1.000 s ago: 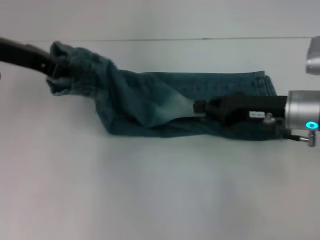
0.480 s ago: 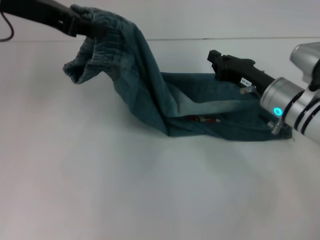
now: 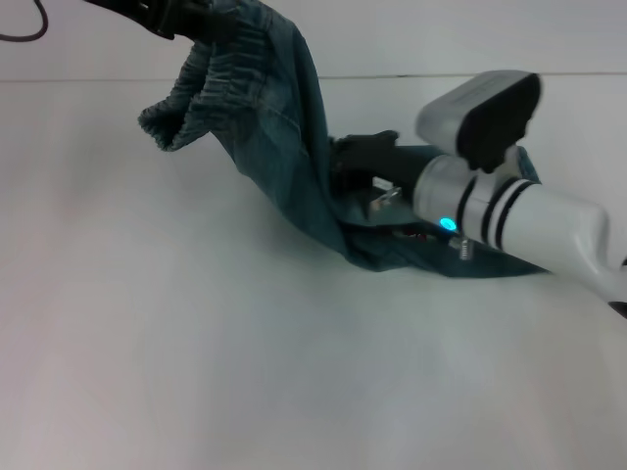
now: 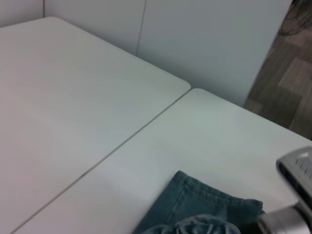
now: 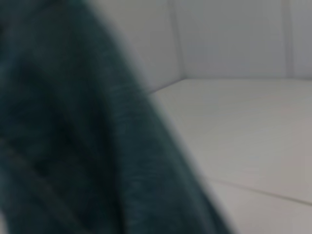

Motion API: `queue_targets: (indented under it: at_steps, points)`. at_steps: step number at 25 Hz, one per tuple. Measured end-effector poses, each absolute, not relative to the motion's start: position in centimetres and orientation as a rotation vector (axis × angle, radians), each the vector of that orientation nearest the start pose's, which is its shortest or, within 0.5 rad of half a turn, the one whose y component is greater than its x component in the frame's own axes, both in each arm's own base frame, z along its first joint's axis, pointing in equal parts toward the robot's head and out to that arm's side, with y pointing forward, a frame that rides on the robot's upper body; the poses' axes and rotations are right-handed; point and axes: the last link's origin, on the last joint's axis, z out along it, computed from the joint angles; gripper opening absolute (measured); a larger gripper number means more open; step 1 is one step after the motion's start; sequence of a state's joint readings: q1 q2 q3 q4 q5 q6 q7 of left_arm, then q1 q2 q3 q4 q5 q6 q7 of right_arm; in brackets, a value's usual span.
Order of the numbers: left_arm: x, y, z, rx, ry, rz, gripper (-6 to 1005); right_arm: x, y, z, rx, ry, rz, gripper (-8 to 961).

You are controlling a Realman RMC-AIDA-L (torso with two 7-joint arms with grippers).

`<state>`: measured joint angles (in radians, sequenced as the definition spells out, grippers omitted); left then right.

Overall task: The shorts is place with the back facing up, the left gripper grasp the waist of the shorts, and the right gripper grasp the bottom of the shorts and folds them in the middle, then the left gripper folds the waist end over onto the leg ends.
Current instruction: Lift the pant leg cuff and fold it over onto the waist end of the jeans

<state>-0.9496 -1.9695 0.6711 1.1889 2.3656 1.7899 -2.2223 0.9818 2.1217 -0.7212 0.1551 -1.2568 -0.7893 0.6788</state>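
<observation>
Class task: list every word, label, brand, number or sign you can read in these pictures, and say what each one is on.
No text can be read in any view.
Shorts: a small red patch shows at the fold, too blurred to read.
Right gripper: no legible label; its arm carries only a lit cyan ring, which is not text.
Left gripper and table: no markings.

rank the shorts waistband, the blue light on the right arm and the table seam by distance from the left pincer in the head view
1. Waistband, held up at the left pincer.
2. Table seam, running behind it.
3. Blue light, right side, above the shorts.
</observation>
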Motion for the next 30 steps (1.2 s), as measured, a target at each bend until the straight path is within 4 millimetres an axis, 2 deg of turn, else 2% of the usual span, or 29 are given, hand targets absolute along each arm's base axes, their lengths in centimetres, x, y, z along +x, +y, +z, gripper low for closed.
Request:
queue_targets:
  at_steps: [10, 18, 23, 30]
  points:
    - [-10.1, 41.7, 11.6, -2.743, -0.710, -0.235, 85, 15.2, 37.3, -16.2, -2.541, 0.676, 0.651, 2]
    - [-10.9, 41.4, 11.4, -2.750, -0.733, -0.219, 84, 13.0, 36.0, -17.9, -2.634, 0.609, 0.632, 2]
    - [-11.7, 41.2, 10.9, -2.762, -0.756, -0.214, 83, 14.1, 35.8, -17.8, -2.625, 0.608, 0.613, 2]
    - [-11.9, 40.9, 9.6, -2.810, -0.765, -0.200, 82, 18.9, 35.9, -15.2, -2.408, 0.690, 0.689, 3]
